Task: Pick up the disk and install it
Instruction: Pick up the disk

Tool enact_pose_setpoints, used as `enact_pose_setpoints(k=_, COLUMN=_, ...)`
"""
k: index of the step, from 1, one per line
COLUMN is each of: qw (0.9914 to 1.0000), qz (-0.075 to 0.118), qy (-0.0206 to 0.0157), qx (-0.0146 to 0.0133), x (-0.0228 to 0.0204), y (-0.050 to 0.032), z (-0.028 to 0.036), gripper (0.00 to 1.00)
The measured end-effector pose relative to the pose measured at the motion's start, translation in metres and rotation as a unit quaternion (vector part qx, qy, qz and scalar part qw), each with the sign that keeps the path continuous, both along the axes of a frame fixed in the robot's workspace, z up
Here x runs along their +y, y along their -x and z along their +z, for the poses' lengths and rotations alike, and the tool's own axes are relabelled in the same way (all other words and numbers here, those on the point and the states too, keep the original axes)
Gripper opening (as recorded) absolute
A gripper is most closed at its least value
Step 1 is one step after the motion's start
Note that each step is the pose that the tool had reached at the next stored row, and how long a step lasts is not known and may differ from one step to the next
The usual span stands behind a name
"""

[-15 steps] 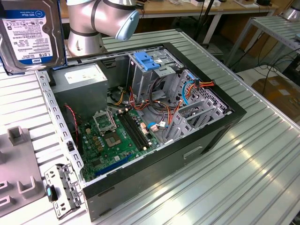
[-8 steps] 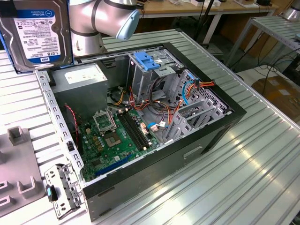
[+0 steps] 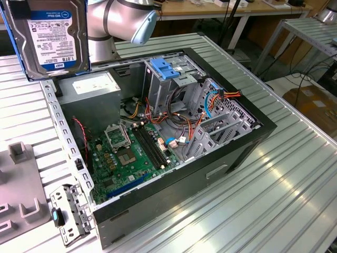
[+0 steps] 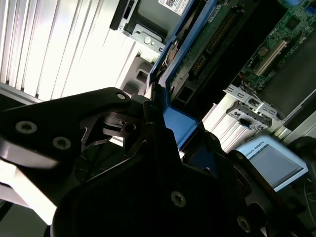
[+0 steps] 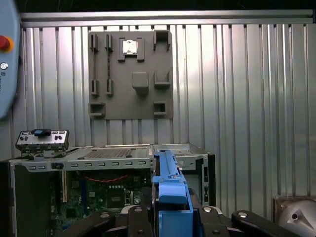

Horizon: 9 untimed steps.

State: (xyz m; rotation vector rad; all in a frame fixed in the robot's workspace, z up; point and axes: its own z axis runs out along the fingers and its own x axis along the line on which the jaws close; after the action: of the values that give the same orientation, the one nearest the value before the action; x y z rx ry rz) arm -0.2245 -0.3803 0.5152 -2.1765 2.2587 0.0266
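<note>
**Disk [image 3: 50, 37] held aloft beside the open computer case [image 3: 253, 132]**

We see the disk upright at the exterior view's upper left, label facing out, raised off the ribbed table [image 3: 274, 205] above the case's corner. The arm [image 3: 121, 18] bends behind it. In both wrist views the gripper [image 5: 170, 200] [image 4: 158, 111] clamps the disk's blue side rail, facing down toward the case.

Arm [image 3: 122, 19] held high, hand [image 5: 171, 211] clamped on the disk [image 3: 47, 34]
</note>
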Motion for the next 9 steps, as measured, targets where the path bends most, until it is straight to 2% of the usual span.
enact_pose_setpoints(k=9, qw=1.0, qz=0.0, qy=0.0, qx=0.0, x=-0.0004, y=-0.0212, z=0.0, gripper=0.37)
